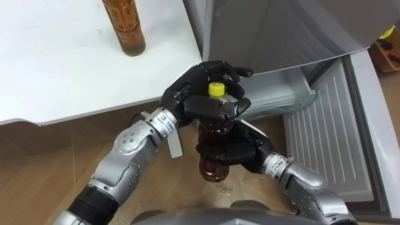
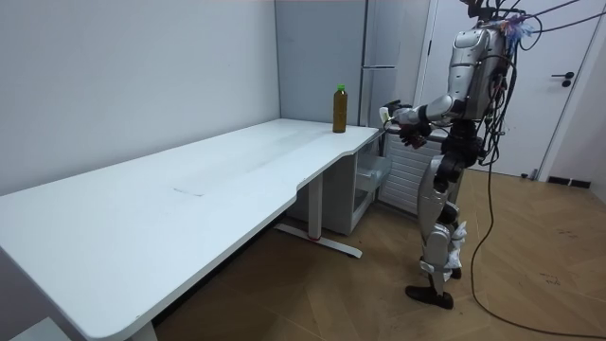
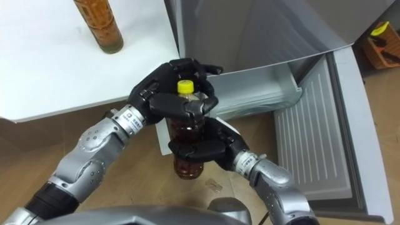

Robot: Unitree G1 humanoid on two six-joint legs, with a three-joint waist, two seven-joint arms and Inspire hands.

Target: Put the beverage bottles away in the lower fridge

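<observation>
While round bottle (image 1: 215,132), left hand (image 1: 190,100), right hand (image 1: 237,153).

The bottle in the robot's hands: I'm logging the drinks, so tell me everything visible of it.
The bottle is clear plastic by its look, filled with brown drink, with a yellow cap on. It is upright in the air above the wooden floor, beside the white table. The left hand curls round its neck, the right hand round its lower body.

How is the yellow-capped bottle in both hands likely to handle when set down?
The bottle holds dark drink, so probably weighty. Smooth and round, it may slip, though left hand and right hand both curl round it. Tall and narrow, it could tip.
</observation>
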